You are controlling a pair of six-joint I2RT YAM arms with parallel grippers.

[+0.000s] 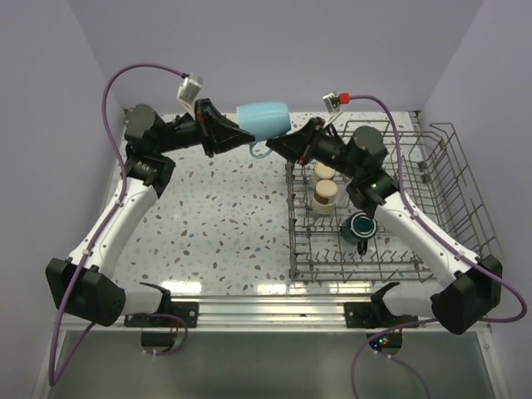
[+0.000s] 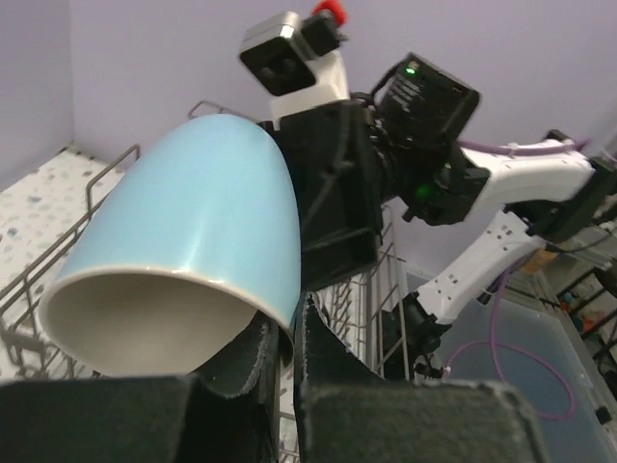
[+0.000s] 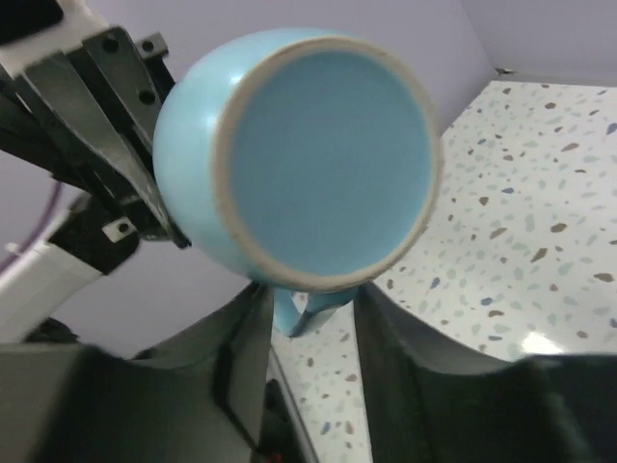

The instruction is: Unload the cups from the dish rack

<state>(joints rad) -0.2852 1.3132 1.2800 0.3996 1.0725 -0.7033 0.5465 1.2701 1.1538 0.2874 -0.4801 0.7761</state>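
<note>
Between left claw (image 2: pixel 294 333) and right claw (image 3: pixel 310 304), high over speckled white counter (image 1: pixel 216 216): light blue ceramic mug (image 1: pixel 263 117), pinched tight at rim by left, straddled at handle by right (can't tell if clamped). Better confirm one solid grip before loosening other.

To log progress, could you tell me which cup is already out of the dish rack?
The light blue mug, held in the air by the left gripper; the two beige tumblers and the dark teal mug sit in the dish rack.
</note>
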